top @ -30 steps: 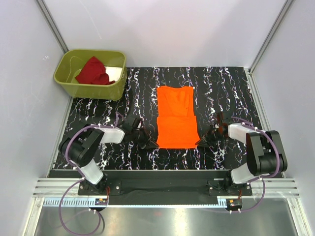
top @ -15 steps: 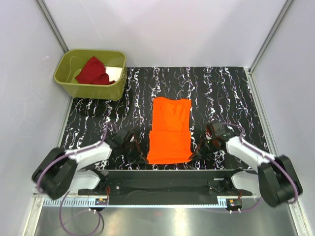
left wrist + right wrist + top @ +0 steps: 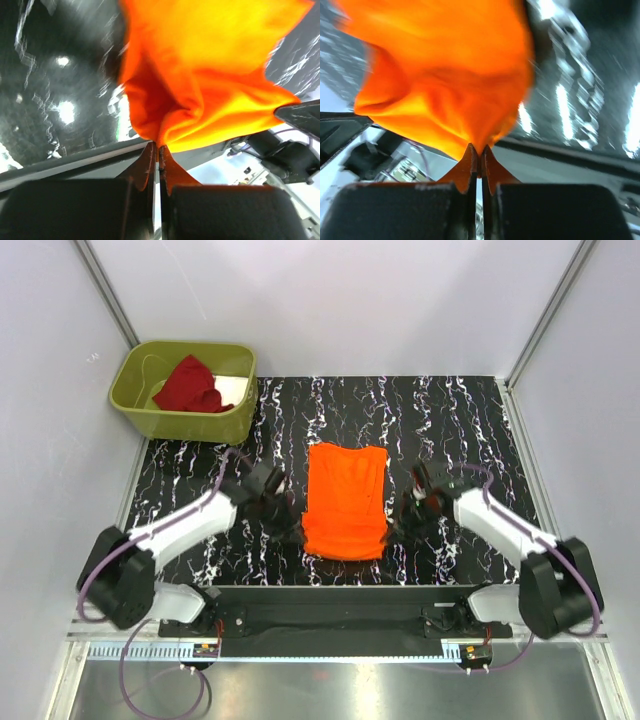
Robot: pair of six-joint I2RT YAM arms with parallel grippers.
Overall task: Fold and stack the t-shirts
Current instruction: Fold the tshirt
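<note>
Left hand (image 3: 296, 534) is clenched on the orange shirt (image 3: 345, 498) at its seven o'clock corner, and right hand (image 3: 399, 527) pinches the five o'clock one. The shirt sits mid-desk (image 3: 450, 420) with its near hem lifted. Best to carry both corners level toward twelve and match the edges. The red shirt (image 3: 188, 385) waits in the bin (image 3: 135, 412) at ten.

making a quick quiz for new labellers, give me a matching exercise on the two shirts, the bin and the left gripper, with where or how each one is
Things:
1 orange t-shirt
2 dark red t-shirt
3 olive-green bin
4 left gripper

Places and states:
a stands at the far left corner of the table
b jaws shut on orange cloth
c lies crumpled inside the bin
d spread out in the middle of the table

Pairs: 1-d, 2-c, 3-a, 4-b
</note>
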